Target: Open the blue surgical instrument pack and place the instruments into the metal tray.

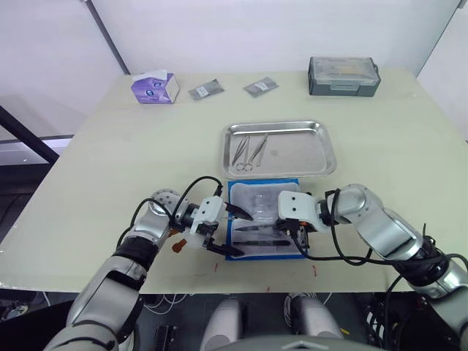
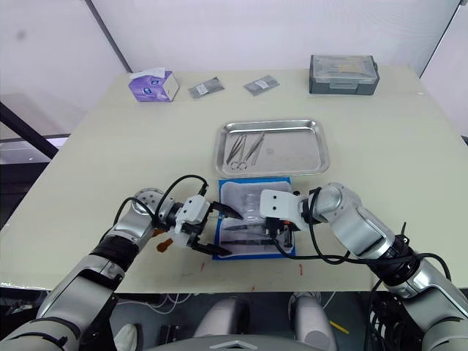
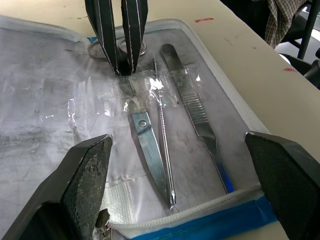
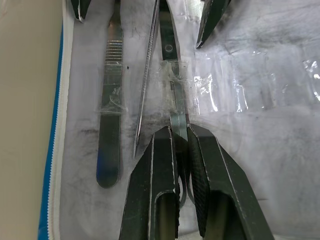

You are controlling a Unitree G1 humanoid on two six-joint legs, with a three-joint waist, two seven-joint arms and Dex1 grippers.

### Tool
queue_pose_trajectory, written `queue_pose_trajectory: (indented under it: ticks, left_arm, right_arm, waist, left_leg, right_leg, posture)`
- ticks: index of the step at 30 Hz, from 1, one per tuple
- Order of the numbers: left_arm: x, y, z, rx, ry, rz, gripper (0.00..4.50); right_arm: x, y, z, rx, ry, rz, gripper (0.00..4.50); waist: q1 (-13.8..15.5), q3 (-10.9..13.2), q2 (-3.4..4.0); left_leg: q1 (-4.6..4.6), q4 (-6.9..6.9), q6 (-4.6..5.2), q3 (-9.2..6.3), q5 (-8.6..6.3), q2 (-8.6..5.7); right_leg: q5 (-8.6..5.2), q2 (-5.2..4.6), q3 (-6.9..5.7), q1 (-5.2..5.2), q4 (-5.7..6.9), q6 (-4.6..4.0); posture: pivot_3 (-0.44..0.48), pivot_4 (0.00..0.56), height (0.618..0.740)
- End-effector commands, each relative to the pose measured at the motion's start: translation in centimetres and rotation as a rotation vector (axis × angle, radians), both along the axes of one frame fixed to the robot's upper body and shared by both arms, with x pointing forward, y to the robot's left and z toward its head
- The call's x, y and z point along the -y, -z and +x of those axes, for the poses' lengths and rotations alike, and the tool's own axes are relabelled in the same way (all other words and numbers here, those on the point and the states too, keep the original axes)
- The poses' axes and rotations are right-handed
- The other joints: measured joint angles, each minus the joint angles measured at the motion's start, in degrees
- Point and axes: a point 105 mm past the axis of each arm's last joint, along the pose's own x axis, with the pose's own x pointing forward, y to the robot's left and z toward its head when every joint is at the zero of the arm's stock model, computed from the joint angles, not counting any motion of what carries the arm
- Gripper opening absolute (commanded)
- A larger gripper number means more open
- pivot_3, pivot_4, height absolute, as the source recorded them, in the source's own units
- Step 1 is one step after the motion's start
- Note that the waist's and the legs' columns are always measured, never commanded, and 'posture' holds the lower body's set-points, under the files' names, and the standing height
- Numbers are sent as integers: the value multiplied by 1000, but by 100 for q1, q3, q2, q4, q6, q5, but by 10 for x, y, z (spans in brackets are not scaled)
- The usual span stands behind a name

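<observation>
From the head camera I see the blue surgical instrument pack (image 1: 265, 225) lying open near the tabletop's front edge, just in front of the metal tray (image 1: 278, 149), which holds three instruments (image 1: 249, 151). My left gripper (image 1: 225, 230) spreads wide at the pack's left edge. The wrist views add detail: my right gripper (image 4: 181, 137) pinches the scissors (image 3: 148, 150), beside a probe (image 3: 164, 145) and scalpel handle (image 3: 197, 112).

Along the far edge of the pale beige table (image 1: 88, 168): a purple-and-white tissue box (image 1: 155, 88) toward the left, two small flat grey sachets (image 1: 204, 91) (image 1: 261, 86) lying apart near the middle, a grey lidded plastic box (image 1: 344, 76) toward the right.
</observation>
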Motion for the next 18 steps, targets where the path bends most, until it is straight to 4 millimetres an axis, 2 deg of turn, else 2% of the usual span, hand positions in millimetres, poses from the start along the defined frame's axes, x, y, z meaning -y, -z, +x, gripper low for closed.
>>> queue_pose_trajectory:
  ticks: [1,10,18]
  left_arm:
    - [-4,44,-30,-195,41,115,4500]
    - [-2,43,-30,-199,45,112,4500]
    - [0,44,-31,-203,48,110,4500]
  right_arm:
    - [-9,-18,-4,52,-50,12,55]
    - [-6,-30,-2,80,-51,-48,55]
    - [-1,-34,-2,91,-47,-72,55]
  waist:
    - [0,1,-1]
    - [11,2,-3]
    - [17,4,-4]
  left_leg:
    - [0,0,0,0,0,0]
    - [-3,-1,0,-12,0,-7]
    - [-4,-2,1,-13,0,-13]
  right_leg:
    - [0,0,0,0,0,0]
    - [-3,-8,-3,-1,-2,5]
    - [-5,-12,-4,-1,-3,8]
  posture:
    - [0,150,734]
    - [0,150,734]
    - [0,150,734]
